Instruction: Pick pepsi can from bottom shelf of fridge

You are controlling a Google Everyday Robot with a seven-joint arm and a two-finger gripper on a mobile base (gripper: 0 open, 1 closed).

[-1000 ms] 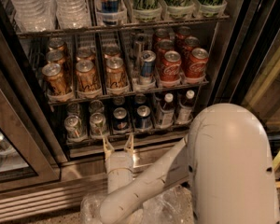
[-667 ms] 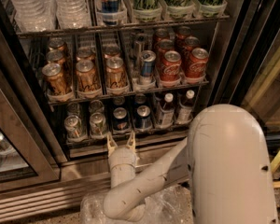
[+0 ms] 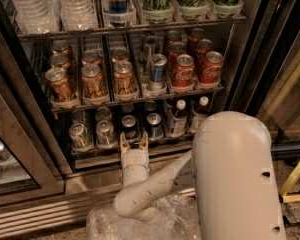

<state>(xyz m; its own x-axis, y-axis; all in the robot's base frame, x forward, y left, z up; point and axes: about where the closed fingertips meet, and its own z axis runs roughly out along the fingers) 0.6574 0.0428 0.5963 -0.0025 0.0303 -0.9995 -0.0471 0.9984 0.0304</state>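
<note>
1 camera looks down over the arm (image 3: 230, 174) onto the gripper (image 3: 134, 140) at the bottom shelf (image 3: 90, 152).

The pepsi can (image 3: 129, 128) stands upright just beyond the claw (image 3: 134, 145), in line with the gap between its spread fingers. It is dark navy with a silver top (the logo cannot be made out). It sits in a narrow lane of the bottom shelf (image 3: 90, 152), whose metal front rail passes just behind the claw's fingertips, low in the steel-framed fridge (image 3: 37, 114).
</note>
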